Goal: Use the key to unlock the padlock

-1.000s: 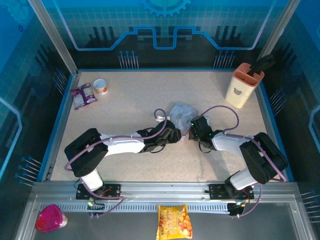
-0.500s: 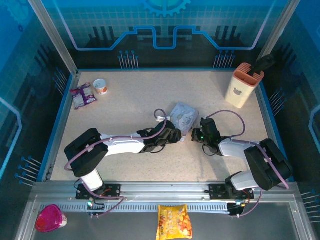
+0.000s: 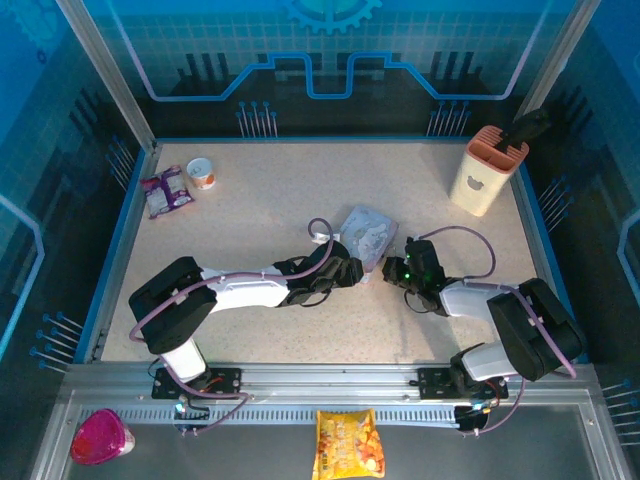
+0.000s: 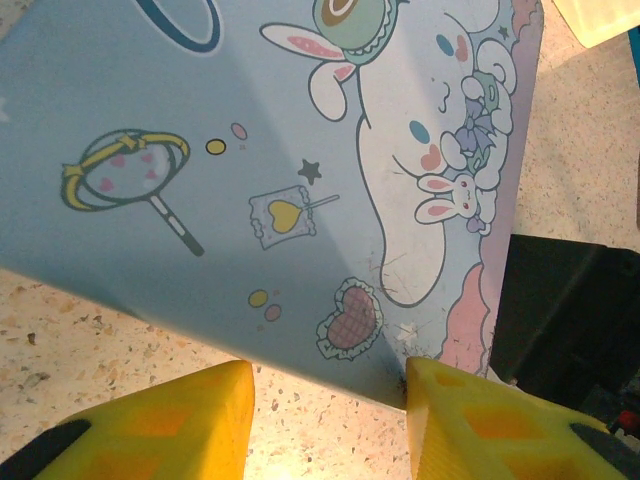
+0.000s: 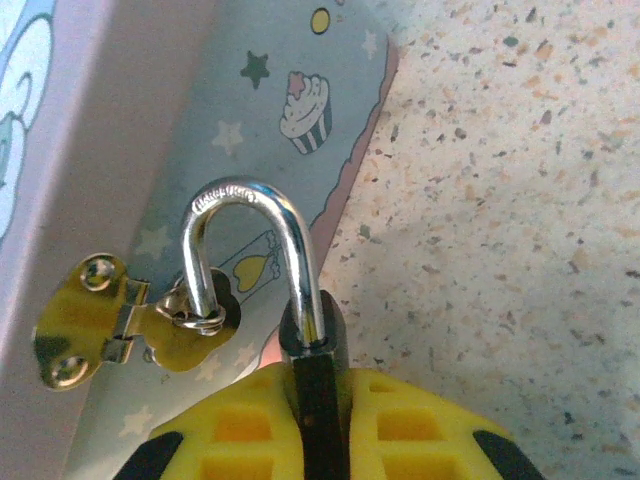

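Since a second ago my right arm (image 3: 470, 298) has swung out to the right. Its gripper has slid a little that way too, along the tin's near side. Both my arms lie low on the speckled table (image 3: 250, 200) and reach to its middle. The lilac tin (image 3: 368, 232) with the bunny print lies flat there. My left gripper (image 4: 330, 420) is just at the tin's near edge. Its yellow fingers are spread, with bare table between them. My right gripper (image 5: 315, 410) is pressed together on the padlock (image 5: 312, 352), pinching its dark body. The padlock's silver loop goes through the ring of the little gold latch (image 5: 120, 320) on the tin's side. I cannot tell if the loop is locked.
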You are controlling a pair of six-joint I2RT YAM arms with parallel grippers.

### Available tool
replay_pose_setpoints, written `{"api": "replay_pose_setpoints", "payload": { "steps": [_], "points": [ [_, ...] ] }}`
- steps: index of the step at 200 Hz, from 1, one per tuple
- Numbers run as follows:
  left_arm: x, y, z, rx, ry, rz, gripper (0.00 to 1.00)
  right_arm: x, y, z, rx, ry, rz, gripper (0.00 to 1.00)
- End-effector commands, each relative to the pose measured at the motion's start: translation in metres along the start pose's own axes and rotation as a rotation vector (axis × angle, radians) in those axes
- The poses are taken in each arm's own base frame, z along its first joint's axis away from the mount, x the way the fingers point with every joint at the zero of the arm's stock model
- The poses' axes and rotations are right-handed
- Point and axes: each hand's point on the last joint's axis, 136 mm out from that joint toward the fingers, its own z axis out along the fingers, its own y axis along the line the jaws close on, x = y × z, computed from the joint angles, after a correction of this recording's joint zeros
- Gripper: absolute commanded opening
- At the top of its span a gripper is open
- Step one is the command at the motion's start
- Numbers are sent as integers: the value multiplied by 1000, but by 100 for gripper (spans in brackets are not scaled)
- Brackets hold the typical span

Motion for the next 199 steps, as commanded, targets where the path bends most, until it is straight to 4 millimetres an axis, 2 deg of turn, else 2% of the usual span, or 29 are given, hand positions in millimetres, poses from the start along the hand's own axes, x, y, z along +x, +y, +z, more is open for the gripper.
{"api": "replay_pose_setpoints", "payload": {
  "steps": [1, 60, 86, 107, 122, 158, 199],
  "points": [
    [70, 78, 0, -243, 248, 62, 43, -25, 14, -2, -76, -97, 114, 0],
    [71, 78, 2, -242, 253, 59, 42, -18, 34, 1, -165, -94, 225, 0],
    [71, 81, 0, -253, 251, 64, 42, -20, 16, -9, -55, -108, 184, 0],
    [63, 86, -2, -258, 232, 62, 43, -23, -3, -30, 86, -111, 92, 0],
    [52, 84, -4, -223, 207, 77, 43, -24, -3, -39, 103, -78, 23, 0],
    [16, 81, -13, -169, 163, 133, 44, -7, -2, -51, 107, 40, -72, 0],
    [-23, 73, -45, -127, 44, 229, 50, 17, -4, -68, 111, 155, -137, 0]
  ]
}}
